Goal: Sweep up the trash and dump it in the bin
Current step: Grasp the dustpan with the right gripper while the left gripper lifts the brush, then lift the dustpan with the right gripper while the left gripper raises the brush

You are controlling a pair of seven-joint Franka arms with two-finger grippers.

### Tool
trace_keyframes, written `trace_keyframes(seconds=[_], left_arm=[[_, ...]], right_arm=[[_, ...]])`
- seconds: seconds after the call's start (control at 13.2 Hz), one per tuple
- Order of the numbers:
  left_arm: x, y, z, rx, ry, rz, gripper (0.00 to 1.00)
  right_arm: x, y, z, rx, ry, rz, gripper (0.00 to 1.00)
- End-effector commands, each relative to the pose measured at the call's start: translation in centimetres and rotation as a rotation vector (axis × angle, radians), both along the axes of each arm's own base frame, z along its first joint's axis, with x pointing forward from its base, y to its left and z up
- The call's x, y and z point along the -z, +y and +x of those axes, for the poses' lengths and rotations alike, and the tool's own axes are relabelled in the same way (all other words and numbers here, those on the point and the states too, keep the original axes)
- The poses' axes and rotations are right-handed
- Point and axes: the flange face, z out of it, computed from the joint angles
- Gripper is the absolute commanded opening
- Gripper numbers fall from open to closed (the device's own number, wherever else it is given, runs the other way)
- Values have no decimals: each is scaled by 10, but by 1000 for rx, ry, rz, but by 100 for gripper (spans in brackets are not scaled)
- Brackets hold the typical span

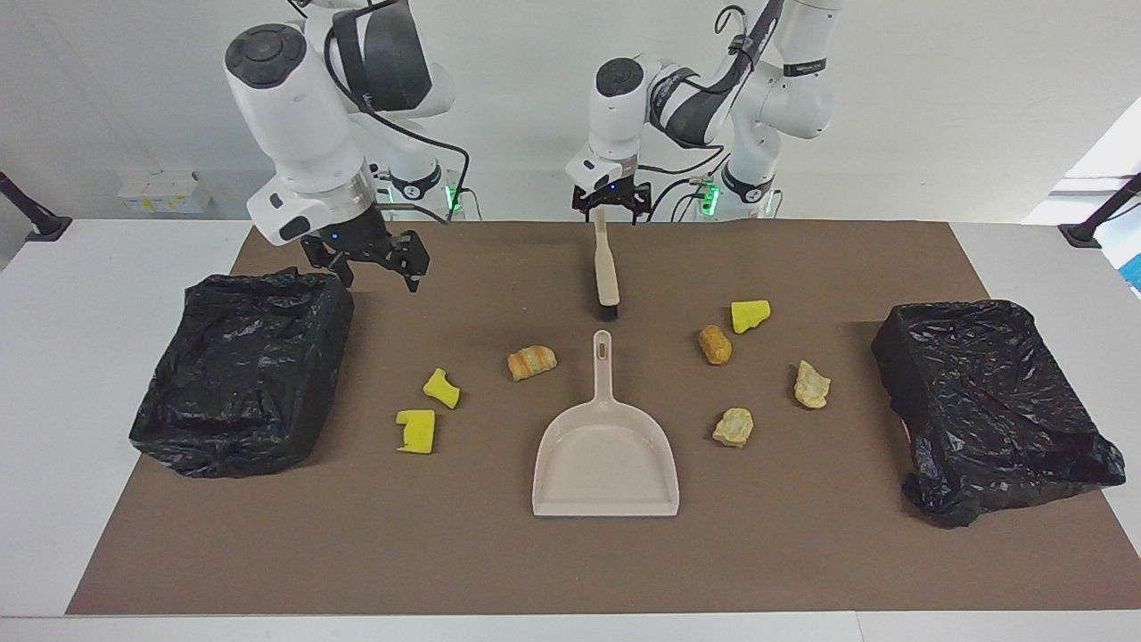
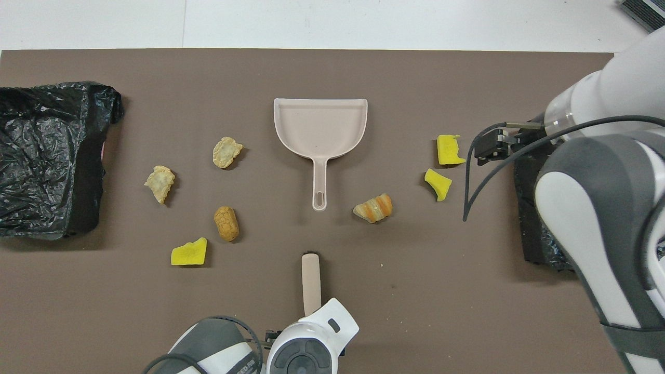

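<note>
Several trash scraps lie on the brown mat around the beige dustpan: yellow sponge chunks, bread-like pieces and pale crumbly lumps. A beige brush lies nearer the robots than the dustpan's handle. My left gripper stands open, its fingers above the brush handle's end. My right gripper hangs open over the mat beside the black-bagged bin at the right arm's end.
A second black-bagged bin stands at the left arm's end of the mat. In the overhead view the right arm covers most of the bin at its end, and the left arm covers the brush handle's end.
</note>
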Motion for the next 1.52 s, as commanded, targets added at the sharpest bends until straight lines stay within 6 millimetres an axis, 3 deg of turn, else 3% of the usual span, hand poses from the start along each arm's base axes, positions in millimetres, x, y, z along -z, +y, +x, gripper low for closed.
trace_keyframes(seconds=[0.0,0.3,0.53,0.61,0.68,0.76,0.91,1.14,1.29,1.44], left_arm=[[14,2,-10,-11,9,-8,100],[25,1,-21,-20,29,-14,98],[26,0,-22,-86,46,-19,88],[26,0,-23,-101,57,-21,80],[27,-1,-25,-175,86,-25,62],[27,-1,-24,-215,97,-29,56],[29,-1,-24,-208,99,-28,55],[34,2,-26,-184,103,-24,55],[35,3,-27,-165,107,-23,55],[36,4,-27,-164,107,-21,55]], right_arm=[[-3,9,10,33,-47,38,100],[16,42,13,26,-43,57,100],[23,62,14,23,-62,108,100],[25,78,13,2,-74,116,100],[34,92,15,-3,-80,123,100],[43,105,18,1,-89,127,100],[55,123,22,-11,-111,136,100],[87,166,25,-55,-134,159,100],[114,183,30,-41,-135,182,100],[132,219,25,-9,-154,220,100]])
